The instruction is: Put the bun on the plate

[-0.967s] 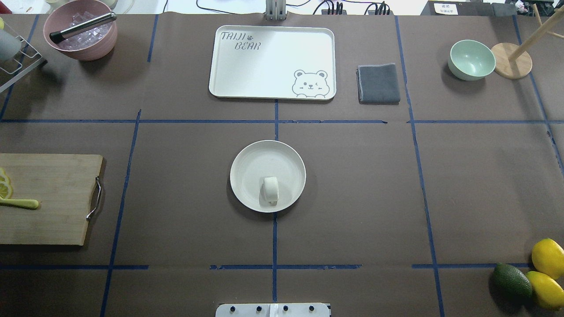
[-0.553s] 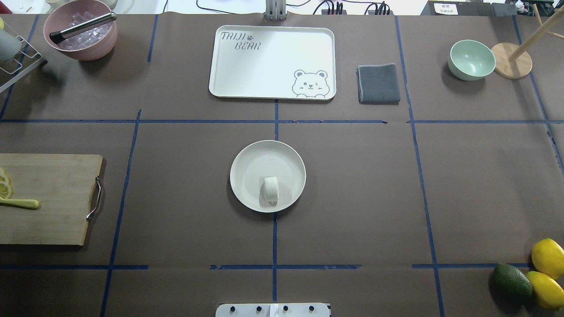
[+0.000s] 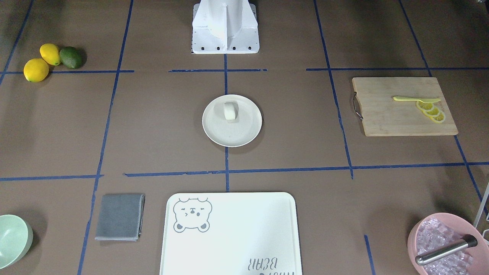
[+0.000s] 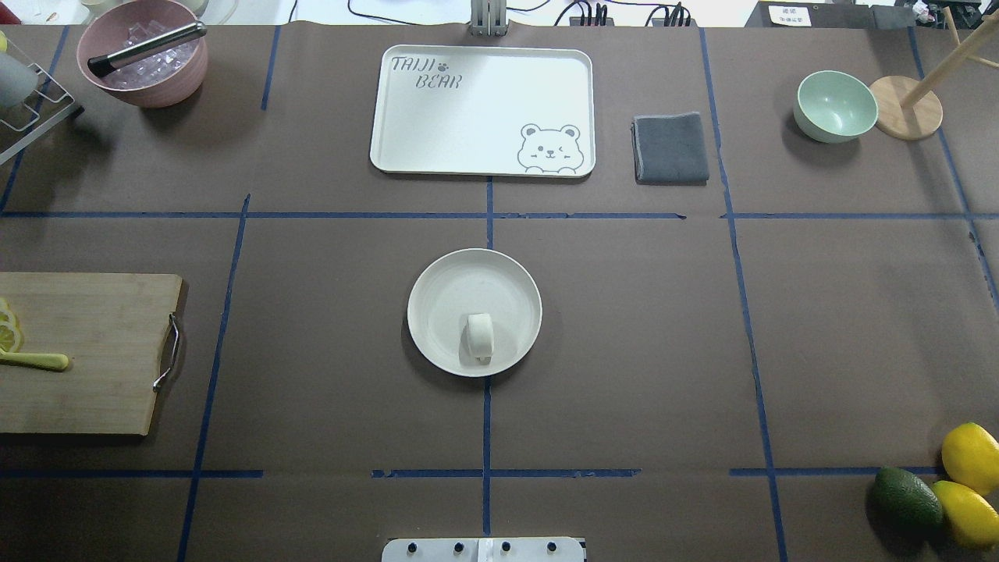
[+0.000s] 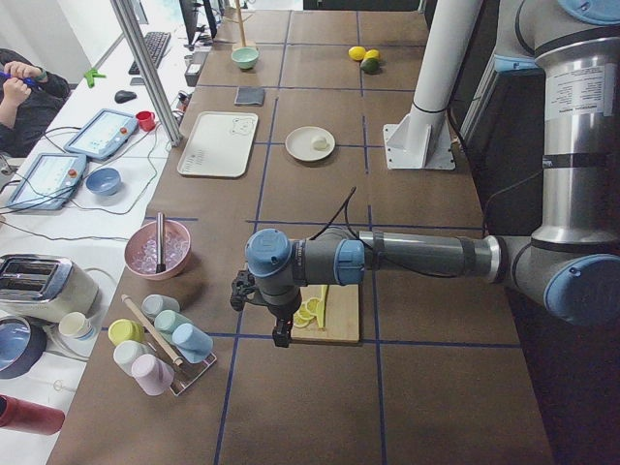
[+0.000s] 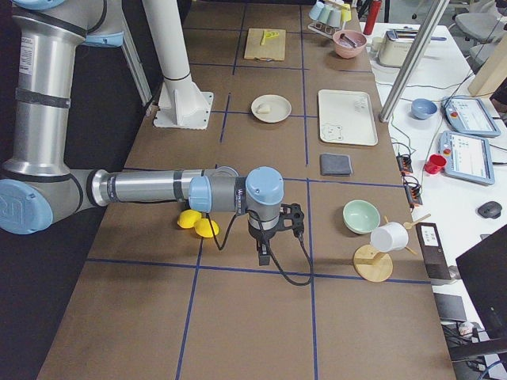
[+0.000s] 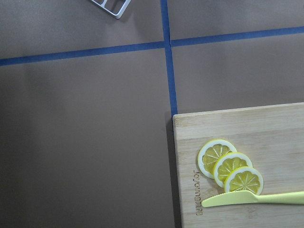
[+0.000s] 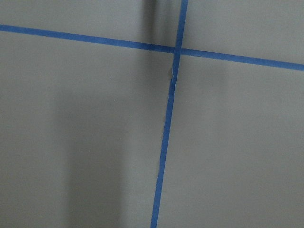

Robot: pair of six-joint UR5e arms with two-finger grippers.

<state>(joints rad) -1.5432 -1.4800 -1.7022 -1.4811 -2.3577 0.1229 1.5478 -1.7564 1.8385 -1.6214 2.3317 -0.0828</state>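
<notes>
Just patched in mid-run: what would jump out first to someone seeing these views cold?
The white bun sits on the round plate at the table's centre, on the plate's robot-side half, with nothing gripping it. Both arms are out wide: the left arm over the cutting board with lemon slices, the right arm beside the lemons at the other end.

Empty, but seemingly unreadable as to open or shut: left pincer point(image 5: 281, 337), right pincer point(image 6: 261, 260).
</notes>
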